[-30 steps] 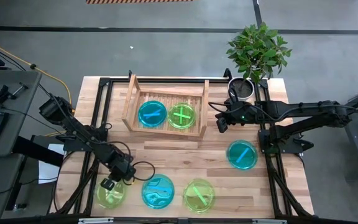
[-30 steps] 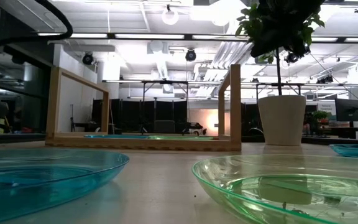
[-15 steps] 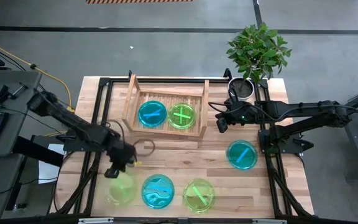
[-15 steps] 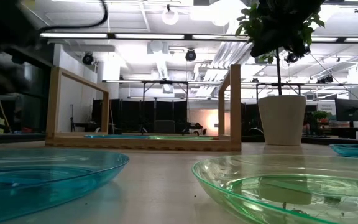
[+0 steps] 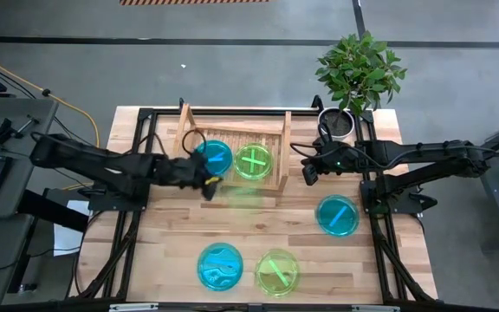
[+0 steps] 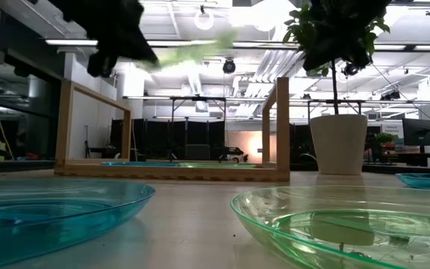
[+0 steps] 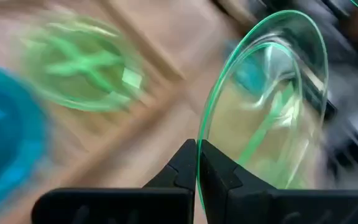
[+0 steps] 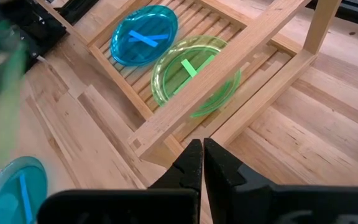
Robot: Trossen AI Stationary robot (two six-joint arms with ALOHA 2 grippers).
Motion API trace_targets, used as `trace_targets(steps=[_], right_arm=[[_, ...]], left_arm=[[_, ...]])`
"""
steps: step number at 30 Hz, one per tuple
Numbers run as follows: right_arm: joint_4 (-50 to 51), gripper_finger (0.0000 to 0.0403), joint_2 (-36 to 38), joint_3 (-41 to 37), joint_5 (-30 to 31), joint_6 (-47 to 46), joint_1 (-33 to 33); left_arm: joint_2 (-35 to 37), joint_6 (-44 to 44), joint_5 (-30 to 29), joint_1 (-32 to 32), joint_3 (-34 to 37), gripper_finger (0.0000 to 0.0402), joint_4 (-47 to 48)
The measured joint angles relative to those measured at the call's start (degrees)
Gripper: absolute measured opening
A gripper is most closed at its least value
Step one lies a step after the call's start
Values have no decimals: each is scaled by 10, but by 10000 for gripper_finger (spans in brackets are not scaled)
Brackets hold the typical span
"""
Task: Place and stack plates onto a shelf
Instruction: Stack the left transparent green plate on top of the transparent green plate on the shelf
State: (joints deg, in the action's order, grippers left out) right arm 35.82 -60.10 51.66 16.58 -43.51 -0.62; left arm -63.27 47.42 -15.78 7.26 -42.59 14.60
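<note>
My left gripper (image 5: 210, 183) hangs shut on a lime green plate (image 7: 272, 106) above the table, just in front of the shelf (image 5: 281, 156); in the high view the plate (image 5: 244, 197) is a pale blur. A blue plate (image 5: 212, 159) and a green plate (image 5: 254, 161) lie flat on the shelf's slats. A blue plate (image 5: 220, 266) and a green one (image 5: 277, 270) rest on the table near its front edge, and another blue one (image 5: 337, 215) lies at the right. My right gripper (image 5: 308, 173) waits shut and empty beside the shelf's right end. My left gripper pinches the green plate's rim (image 7: 199, 135) between its two fingers. The fingers come from the table's left, slanting downward. The plate is lifted clear of the table and stands tilted on edge beyond the fingertips.
A potted plant (image 5: 340, 121) stands at the far right corner behind my right arm. The shelf's raised side rails (image 6: 282, 127) stand up from its base. Bare wood lies between the shelf and the near plates.
My left gripper has risen from the table's near left corner with the green plate and swung toward the far edge and the right, up to the shelf's front. It has rolled on the way, so the plate, flat on the table before, now hangs tilted on edge.
</note>
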Motion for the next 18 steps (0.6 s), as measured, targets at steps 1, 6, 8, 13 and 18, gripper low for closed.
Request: trace_targets(steps=[1,6,8,13,18], right_arm=[[1,0,0,0,0,0,0],[3,0,0,0,0,0,0],[3,0,0,0,9,0,-1],[3,0,0,0,25,-1,-1],[3,0,0,0,25,-5,-1]], left_arm=[[-8,24,-37,-6,0,0,1],[-70,203,-149,-43,13,0,-20],[-101,237,-148,-58,16,0,-59],[-187,289,-142,-79,16,0,-182],[-249,364,-143,-104,16,0,-192]])
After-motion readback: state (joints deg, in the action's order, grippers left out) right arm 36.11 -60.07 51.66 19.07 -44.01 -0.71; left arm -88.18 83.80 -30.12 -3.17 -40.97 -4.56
